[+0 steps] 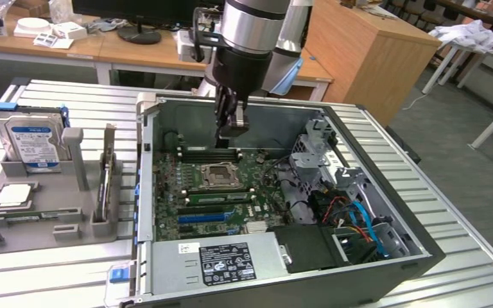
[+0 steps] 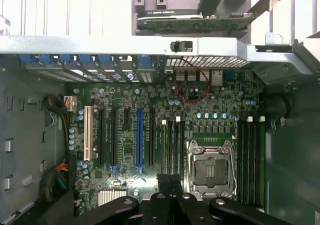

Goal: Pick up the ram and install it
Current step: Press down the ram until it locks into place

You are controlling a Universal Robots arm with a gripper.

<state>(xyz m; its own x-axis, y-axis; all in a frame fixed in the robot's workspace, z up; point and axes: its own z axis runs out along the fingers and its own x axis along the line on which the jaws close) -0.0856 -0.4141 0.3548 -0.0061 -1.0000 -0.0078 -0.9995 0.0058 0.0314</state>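
The ram (image 1: 216,197) is a narrow green stick standing in a slot on the motherboard (image 1: 197,186), beside the CPU socket (image 1: 221,173) on its near side. My gripper (image 1: 233,128) hangs inside the open computer case (image 1: 418,250), above the board and apart from the stick. In the wrist view the gripper (image 2: 170,181) is shut with nothing visible between its dark fingers. It hovers over the end of the long black slots (image 2: 171,142) next to the CPU socket (image 2: 210,170).
A grey holder (image 1: 36,231) at the exterior view's left carries a blue-labelled hard drive (image 1: 28,138) and an upright card (image 1: 105,186). The case walls, drive cage (image 1: 320,151) and cables (image 1: 358,218) surround the board. A power supply (image 1: 229,260) sits at the front.
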